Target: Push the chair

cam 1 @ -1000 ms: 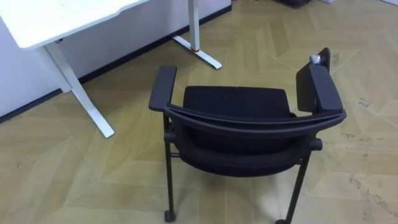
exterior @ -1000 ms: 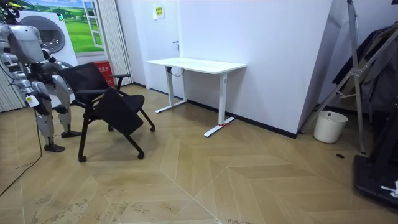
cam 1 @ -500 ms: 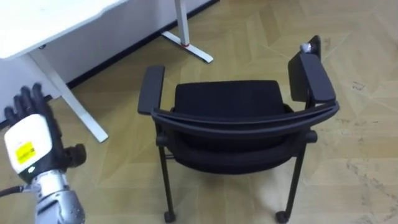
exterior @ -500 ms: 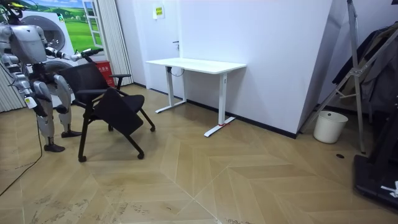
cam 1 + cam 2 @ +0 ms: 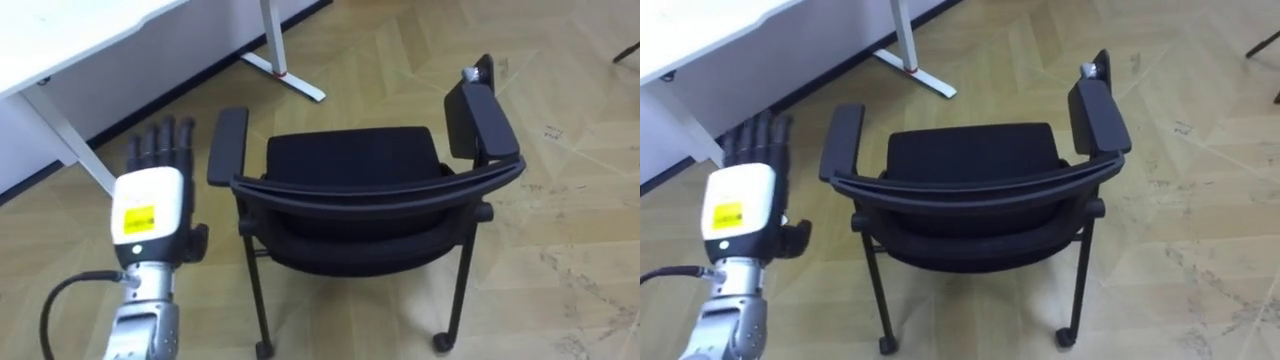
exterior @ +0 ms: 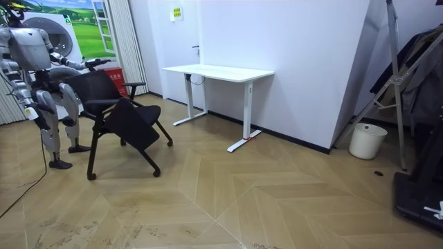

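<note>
Wooden floor (image 5: 560,120) carries the chair (image 5: 350,160) with its back to the robot and its seat facing the bench (image 5: 60,30), so the left hand (image 5: 150,212), fingers (image 5: 167,140) straight and empty, hovers beside the left armrest (image 5: 226,145), likely ready to push.

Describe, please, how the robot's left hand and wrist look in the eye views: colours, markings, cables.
The left hand has black fingers and a black thumb. A white plate with a small yellow label covers its back. Below it, the wrist and forearm are silver-grey metal, and a thin dark cable loops out from the wrist.
</note>
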Controlling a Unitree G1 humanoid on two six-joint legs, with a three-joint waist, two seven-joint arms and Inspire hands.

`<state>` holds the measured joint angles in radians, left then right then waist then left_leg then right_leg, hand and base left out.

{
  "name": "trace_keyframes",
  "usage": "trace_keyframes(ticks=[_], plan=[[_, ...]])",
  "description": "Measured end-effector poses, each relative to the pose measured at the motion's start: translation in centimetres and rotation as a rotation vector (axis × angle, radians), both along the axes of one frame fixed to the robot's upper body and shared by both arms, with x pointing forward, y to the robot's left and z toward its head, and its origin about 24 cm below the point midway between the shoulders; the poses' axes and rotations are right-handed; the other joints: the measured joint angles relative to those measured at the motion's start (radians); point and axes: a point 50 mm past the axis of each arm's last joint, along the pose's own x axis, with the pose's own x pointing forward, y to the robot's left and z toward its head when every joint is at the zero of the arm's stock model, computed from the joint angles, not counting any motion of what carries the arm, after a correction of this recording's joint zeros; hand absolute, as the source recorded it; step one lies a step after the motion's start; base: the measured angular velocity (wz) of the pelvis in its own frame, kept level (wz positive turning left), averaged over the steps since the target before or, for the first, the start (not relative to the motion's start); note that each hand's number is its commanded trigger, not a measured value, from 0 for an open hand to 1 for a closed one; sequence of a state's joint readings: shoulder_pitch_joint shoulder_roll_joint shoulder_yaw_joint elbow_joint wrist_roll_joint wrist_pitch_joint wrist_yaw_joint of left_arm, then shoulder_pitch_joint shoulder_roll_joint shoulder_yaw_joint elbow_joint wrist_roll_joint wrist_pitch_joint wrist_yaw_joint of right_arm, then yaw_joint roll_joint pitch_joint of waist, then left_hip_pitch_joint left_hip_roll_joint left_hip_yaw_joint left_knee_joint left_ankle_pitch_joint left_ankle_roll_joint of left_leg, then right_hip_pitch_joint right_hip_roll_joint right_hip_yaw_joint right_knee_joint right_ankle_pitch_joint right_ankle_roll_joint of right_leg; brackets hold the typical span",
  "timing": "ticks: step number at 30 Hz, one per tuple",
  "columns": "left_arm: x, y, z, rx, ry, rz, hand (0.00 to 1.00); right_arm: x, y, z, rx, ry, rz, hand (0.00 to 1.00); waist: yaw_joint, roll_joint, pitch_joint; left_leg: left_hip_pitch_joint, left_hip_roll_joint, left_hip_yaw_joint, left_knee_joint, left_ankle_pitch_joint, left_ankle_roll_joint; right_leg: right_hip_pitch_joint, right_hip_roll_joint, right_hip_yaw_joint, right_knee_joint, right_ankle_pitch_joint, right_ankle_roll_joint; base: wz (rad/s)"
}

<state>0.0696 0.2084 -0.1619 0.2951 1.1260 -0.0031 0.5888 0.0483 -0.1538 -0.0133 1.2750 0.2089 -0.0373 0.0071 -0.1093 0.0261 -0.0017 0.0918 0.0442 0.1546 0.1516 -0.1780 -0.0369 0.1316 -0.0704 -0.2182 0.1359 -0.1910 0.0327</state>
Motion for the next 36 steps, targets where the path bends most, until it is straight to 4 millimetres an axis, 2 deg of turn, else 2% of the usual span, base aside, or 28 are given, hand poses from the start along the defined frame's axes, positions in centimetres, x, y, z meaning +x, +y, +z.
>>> trace_keyframes(ticks=[3,7,9,11,14,20,26,36], plan=[[-0.1,-1.0,-0.4,0.006,0.039,-0.040,0.00,0.2,0.1,0.0,0.014,0.000,0.038,0.00,0.001,-0.005,-0.0059,-0.009,0.000,0.005,0.001,0.000,0.000,-0.007,0.000,0.007,0.002,0.003,0.002,-0.05],[-0.3,-2.2,-0.9,0.022,0.104,-0.101,0.00,0.5,0.2,0.0,0.012,-0.005,0.064,0.00,-0.003,-0.005,-0.0059,-0.012,0.000,0.007,0.001,0.000,0.000,-0.009,0.000,0.014,0.001,0.007,0.003,-0.02],[-0.3,-2.6,-0.8,0.024,0.116,-0.121,0.00,0.6,0.1,0.1,0.010,-0.007,0.059,0.00,-0.007,-0.001,-0.0034,-0.014,0.000,0.007,0.002,0.000,0.000,-0.010,0.000,0.014,-0.001,0.007,0.003,0.00],[0.0,-3.2,0.0,0.025,0.092,-0.143,0.00,0.8,0.0,0.2,-0.005,-0.012,0.051,0.00,-0.015,0.011,0.0036,-0.014,0.000,0.010,0.002,0.000,0.000,-0.013,0.000,0.017,0.000,0.007,0.003,0.00],[0.5,-3.9,0.8,0.022,0.057,-0.172,0.00,1.1,-0.2,0.2,-0.018,-0.016,0.050,0.00,-0.024,0.019,0.0045,-0.015,0.000,0.015,0.001,0.000,0.000,-0.017,0.001,0.023,0.000,0.007,0.003,-0.06],[0.8,-4.0,1.2,0.029,0.040,-0.183,0.00,1.1,-0.1,0.2,-0.025,-0.016,0.052,0.00,-0.028,0.022,0.0024,-0.019,0.001,0.024,0.001,0.000,0.000,-0.026,0.001,0.031,0.000,0.007,0.003,-0.06],[0.8,-4.0,1.1,0.043,0.050,-0.193,0.00,1.1,0.1,0.2,-0.022,-0.012,0.064,0.00,-0.030,0.018,0.0053,-0.018,0.001,0.024,-0.001,0.000,0.000,-0.028,0.001,0.039,0.000,0.007,0.003,-0.02],[1.2,-4.5,1.4,0.040,0.070,-0.244,0.00,2.0,0.1,0.3,-0.029,-0.031,0.088,0.00,-0.051,0.027,0.0048,-0.020,0.001,0.026,-0.001,0.000,0.000,-0.030,0.001,0.038,0.000,0.007,0.003,0.00]])
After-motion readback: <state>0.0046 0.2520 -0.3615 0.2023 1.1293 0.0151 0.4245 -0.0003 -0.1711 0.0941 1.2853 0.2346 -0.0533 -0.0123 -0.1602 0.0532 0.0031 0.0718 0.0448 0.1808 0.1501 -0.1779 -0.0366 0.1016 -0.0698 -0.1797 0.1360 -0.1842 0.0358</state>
